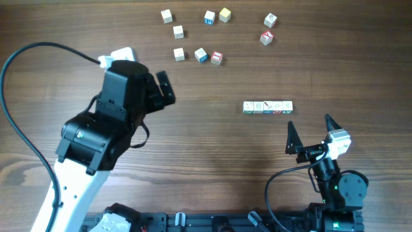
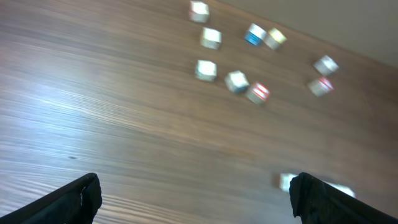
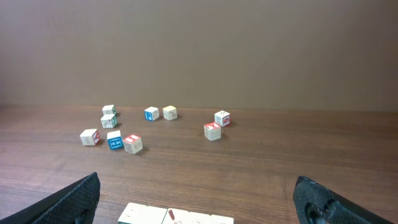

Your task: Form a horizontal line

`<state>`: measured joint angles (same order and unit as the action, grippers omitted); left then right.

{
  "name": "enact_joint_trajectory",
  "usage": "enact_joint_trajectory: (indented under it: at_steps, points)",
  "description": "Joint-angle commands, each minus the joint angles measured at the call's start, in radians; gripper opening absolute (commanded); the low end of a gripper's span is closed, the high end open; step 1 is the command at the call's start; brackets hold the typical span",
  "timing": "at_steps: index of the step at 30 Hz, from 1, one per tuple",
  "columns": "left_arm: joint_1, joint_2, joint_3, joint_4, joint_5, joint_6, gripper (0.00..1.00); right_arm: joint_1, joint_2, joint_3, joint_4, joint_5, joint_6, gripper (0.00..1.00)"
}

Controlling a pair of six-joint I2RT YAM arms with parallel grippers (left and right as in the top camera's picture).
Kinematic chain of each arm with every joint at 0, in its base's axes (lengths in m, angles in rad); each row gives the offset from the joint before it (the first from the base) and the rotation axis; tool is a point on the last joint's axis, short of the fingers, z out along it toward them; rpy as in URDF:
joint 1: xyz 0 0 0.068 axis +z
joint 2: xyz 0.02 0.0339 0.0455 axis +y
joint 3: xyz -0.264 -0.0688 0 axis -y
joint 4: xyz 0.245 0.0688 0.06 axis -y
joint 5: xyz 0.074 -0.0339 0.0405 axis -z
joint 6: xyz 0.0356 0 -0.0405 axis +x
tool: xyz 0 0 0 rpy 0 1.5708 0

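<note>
The horizontal line (image 1: pixel 268 107) is a short row of pale wooden cubes touching side to side, right of the table's middle. Its tops show at the bottom edge of the right wrist view (image 3: pixel 177 217), and one end peeks beside a finger in the blurred left wrist view (image 2: pixel 286 182). My right gripper (image 1: pixel 309 133) stands open just in front of the row, nothing between its fingers. My left gripper (image 1: pixel 165 89) is open too, well to the left of the row and below the loose cubes, empty.
Several loose cubes (image 1: pixel 201 55) lie scattered at the table's far side, with two more (image 1: pixel 268 29) to their right. They also show as loose cubes (image 3: pixel 122 142) (image 2: pixel 236 81) in both wrist views. A black cable (image 1: pixel 26 142) loops at the left.
</note>
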<state>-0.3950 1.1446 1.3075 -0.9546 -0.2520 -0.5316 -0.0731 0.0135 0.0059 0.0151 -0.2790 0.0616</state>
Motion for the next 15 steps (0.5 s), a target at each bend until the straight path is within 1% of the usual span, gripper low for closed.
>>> enact_joint_trajectory:
  at_steps: [1, 6, 9, 15]
  points:
    - [0.074, -0.036, -0.077, 0.035, -0.092, 0.011, 1.0, 0.004, -0.009, -0.001, 0.006, 0.018, -0.002, 1.0]
    - [0.162, -0.197, -0.259, 0.155, -0.089, 0.011, 1.0, 0.004, -0.009, -0.001, 0.006, 0.017, -0.002, 1.0]
    - [0.217, -0.362, -0.417, 0.22, -0.066, 0.011, 1.0, 0.004, -0.009, -0.001, 0.006, 0.018, -0.003, 1.0]
    - [0.296, -0.66, -0.654, 0.329, -0.048, 0.011, 1.0, 0.004, -0.009, -0.001, 0.006, 0.017, -0.002, 1.0]
